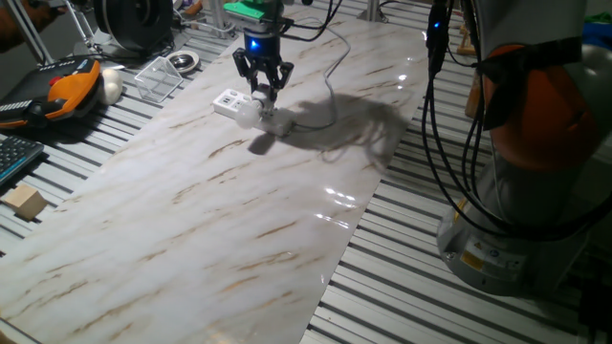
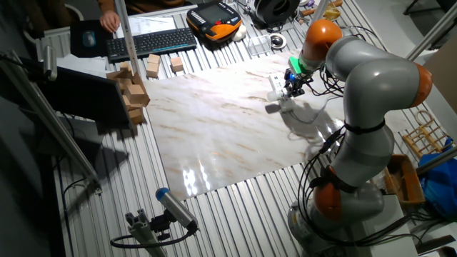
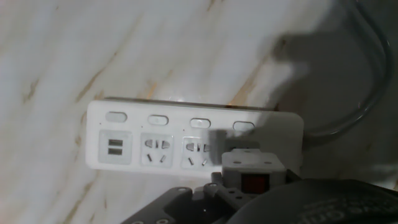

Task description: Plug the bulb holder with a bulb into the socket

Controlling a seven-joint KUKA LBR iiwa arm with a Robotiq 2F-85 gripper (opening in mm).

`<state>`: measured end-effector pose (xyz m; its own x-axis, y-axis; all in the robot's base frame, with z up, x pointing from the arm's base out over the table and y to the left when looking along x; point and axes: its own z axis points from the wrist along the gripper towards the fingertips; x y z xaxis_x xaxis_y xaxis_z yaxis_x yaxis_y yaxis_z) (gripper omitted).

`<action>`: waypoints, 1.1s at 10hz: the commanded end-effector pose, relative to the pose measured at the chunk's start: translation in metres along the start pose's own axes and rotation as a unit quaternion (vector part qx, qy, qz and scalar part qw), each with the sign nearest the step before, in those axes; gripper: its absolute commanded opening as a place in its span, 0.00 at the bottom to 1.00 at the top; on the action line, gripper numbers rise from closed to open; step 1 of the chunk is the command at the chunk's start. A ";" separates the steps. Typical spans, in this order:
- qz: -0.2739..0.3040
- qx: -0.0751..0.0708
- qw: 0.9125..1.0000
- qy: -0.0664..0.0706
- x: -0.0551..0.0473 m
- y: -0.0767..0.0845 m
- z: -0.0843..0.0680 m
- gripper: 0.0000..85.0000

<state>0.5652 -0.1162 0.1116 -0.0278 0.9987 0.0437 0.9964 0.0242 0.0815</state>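
The socket, a long white power strip (image 3: 186,134), lies on the marble board with a row of outlets and a cable (image 3: 351,112) leaving its right end. It also shows in one fixed view (image 1: 228,100) and in the other fixed view (image 2: 276,80). My gripper (image 1: 265,93) (image 2: 293,87) is shut on the bulb holder (image 3: 252,175), a white box with a red mark. The holder sits over the outlet at the strip's right end; I cannot tell whether it touches. The rounded white bulb (image 1: 251,115) sticks out below the fingers. The bulb is hidden in the hand view.
An orange pendant (image 1: 72,86), a white egg-like ball (image 1: 113,87), a clear plastic box (image 1: 158,76) and a keyboard (image 1: 14,158) lie left of the board. A wooden block (image 1: 24,203) sits at the left edge. Several wooden blocks (image 2: 132,89) stand beyond. My base (image 1: 516,191) is at the right.
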 end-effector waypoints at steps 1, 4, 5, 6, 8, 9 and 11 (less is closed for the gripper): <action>0.000 -0.001 1.000 0.002 -0.001 -0.001 0.001 0.00; 0.003 -0.003 1.000 0.002 0.002 -0.005 0.005 0.00; 0.004 -0.004 1.000 -0.001 0.002 -0.005 0.006 0.00; 0.004 -0.005 1.000 -0.002 0.002 -0.005 0.006 0.00; 0.004 -0.004 1.000 0.002 0.000 -0.004 0.004 0.00; 0.002 -0.002 1.000 0.005 -0.001 -0.003 0.003 0.00; 0.002 0.001 1.000 0.012 -0.002 0.001 -0.001 0.00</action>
<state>0.5665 -0.1184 0.1119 -0.0248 0.9976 0.0653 0.9965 0.0195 0.0807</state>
